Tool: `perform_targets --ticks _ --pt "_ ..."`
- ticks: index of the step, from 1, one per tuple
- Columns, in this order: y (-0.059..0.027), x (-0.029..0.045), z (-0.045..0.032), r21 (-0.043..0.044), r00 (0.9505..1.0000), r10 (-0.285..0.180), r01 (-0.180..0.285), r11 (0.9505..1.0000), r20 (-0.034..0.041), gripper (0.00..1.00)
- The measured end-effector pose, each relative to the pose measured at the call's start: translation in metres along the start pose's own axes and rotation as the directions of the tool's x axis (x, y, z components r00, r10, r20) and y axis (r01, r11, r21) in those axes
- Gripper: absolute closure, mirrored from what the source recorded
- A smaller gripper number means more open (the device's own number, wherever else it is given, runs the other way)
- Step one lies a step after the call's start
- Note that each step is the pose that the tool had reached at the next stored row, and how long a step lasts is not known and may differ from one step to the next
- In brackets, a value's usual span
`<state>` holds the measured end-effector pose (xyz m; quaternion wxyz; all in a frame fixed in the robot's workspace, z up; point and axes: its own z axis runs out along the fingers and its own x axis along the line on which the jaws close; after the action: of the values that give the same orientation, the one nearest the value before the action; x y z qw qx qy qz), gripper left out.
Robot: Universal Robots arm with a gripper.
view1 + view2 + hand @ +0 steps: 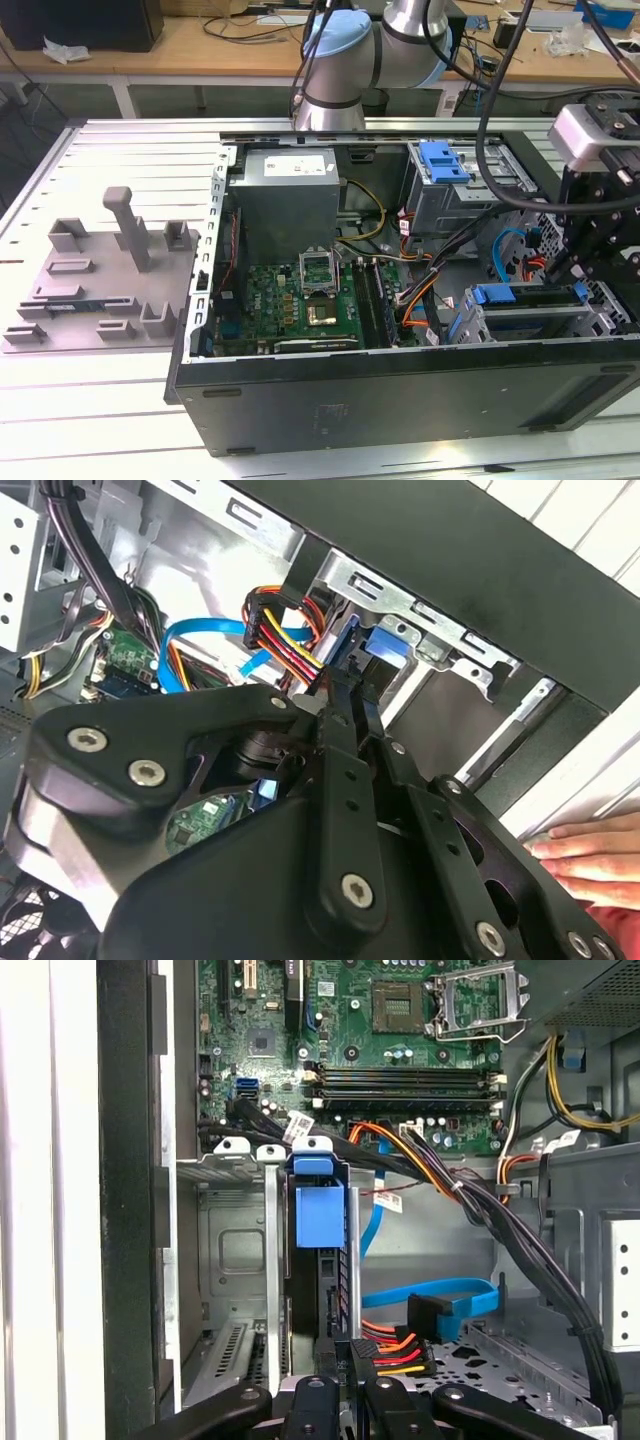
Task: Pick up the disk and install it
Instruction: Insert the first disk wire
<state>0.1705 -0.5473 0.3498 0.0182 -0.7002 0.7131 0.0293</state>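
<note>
The disk (322, 1260) stands on edge in a slot of the metal drive cage (235, 1260) inside the open computer case, its blue bracket (320, 1215) facing the motherboard. In the exterior view the disk (530, 318) lies in the cage at the case's right end, under the arm's black wrist. My gripper (352, 1352) sits at the disk's cable-side end with its black fingers (340, 715) drawn close together. They are narrower than the disk and not around it. Whether the tips touch the disk is hidden.
Red, yellow and black power leads (395, 1345) and a blue data cable (440, 1300) lie right beside the fingers. A second cage with a blue latch (445, 160) sits further back. A grey fixture (110, 270) stands left of the case. A person's hand (590, 845) rests outside the case wall.
</note>
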Motion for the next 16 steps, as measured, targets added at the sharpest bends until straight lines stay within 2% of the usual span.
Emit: perform_targets --ticks 3,10,16 --pt "0.0035 0.0001 0.0002 0.0034 1.0000 0.000 0.000 1.0000 0.0002 0.83" --pt "0.0036 -0.0003 0.0001 0.0039 1.0000 0.000 0.000 1.0000 0.0001 0.83" --pt "0.0036 -0.0006 0.0002 0.0094 1.0000 -0.001 0.000 1.0000 0.0016 0.83"
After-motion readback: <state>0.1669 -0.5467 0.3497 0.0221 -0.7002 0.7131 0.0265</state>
